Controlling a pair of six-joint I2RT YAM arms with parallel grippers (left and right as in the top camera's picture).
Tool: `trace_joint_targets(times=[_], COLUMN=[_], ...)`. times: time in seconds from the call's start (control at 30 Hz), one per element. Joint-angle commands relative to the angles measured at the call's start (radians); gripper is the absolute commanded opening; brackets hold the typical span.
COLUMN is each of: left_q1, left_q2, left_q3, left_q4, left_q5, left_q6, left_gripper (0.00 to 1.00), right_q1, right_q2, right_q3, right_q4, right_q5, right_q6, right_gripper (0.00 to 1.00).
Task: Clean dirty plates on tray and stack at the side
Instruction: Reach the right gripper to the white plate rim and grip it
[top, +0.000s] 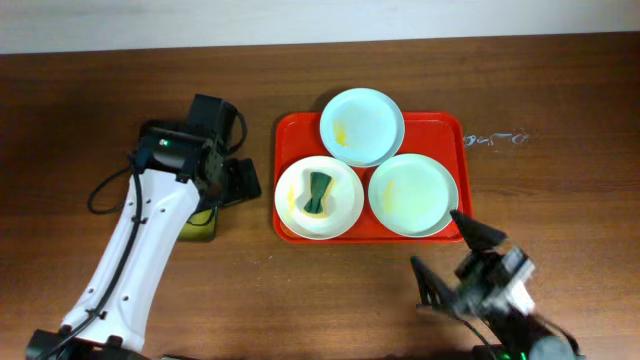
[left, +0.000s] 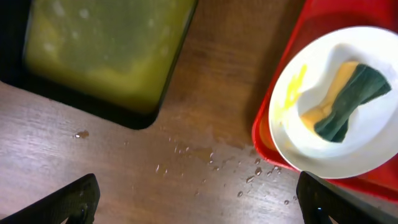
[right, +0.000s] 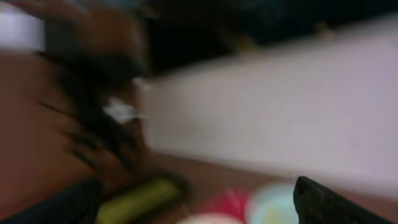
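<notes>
Right gripper (top: 447, 254), jaws parted and empty, hovers near desk's near edge, right; left gripper (left: 196, 190) likewise spread. All three plates (top: 361, 127) sit on red tray (top: 293, 135) toward far edge. Advisable: grasp sponge (top: 318, 193) centrally, press flat over smears (left: 295, 87).

**White links, black joints**

The left arm (top: 130, 250) has a long, glossy white link with rounded edges, topped by black joint housings. A small green light (top: 165, 141) glows on the upper housing, and a black cable (top: 103, 190) loops out beside it. The left gripper (left: 198, 186) has matt black, wedge-shaped fingers (left: 71, 202). The right gripper (top: 433, 236) has black, pointed fingers (top: 478, 232) on a blurred grey-and-white body.
</notes>
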Motion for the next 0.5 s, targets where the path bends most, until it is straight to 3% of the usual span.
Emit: trace_joint_targets(times=[0.0, 0.03, 0.17, 0.27, 0.37, 0.47], left_q1=[-0.004, -0.004, -0.004, -0.004, -0.004, -0.004], left_q2=[0.007, 0.007, 0.007, 0.007, 0.007, 0.007], left_q3=[-0.024, -0.025, -0.031, -0.031, -0.031, -0.031], left_q4=[-0.001, -0.001, 0.000, 0.001, 0.003, 0.003], left_q5=[0.007, 0.007, 0.007, 0.011, 0.011, 0.011], left_q6=[0.005, 0.005, 0.005, 0.005, 0.005, 0.005], left_gripper=[0.99, 0.99, 0.99, 0.99, 0.99, 0.99], right_q1=[-0.005, -0.005, -0.005, -0.005, -0.004, -0.004], right_q2=[-0.007, -0.005, 0.112, 0.356, 0.579, 0.759], right_q3=[0.052, 0.095, 0.475, 0.801, 0.999, 1.083], right_q4=[0.194, 0.156, -0.538, -1.032, -1.184, -1.199], right_q5=[-0.098, -0.090, 0.018, 0.181, 0.132, -0.113], right_q6=[0.169, 0.166, -0.069, -0.227, -0.250, -0.226], right_gripper=[0.98, 0.98, 0.98, 0.98, 0.98, 0.98])
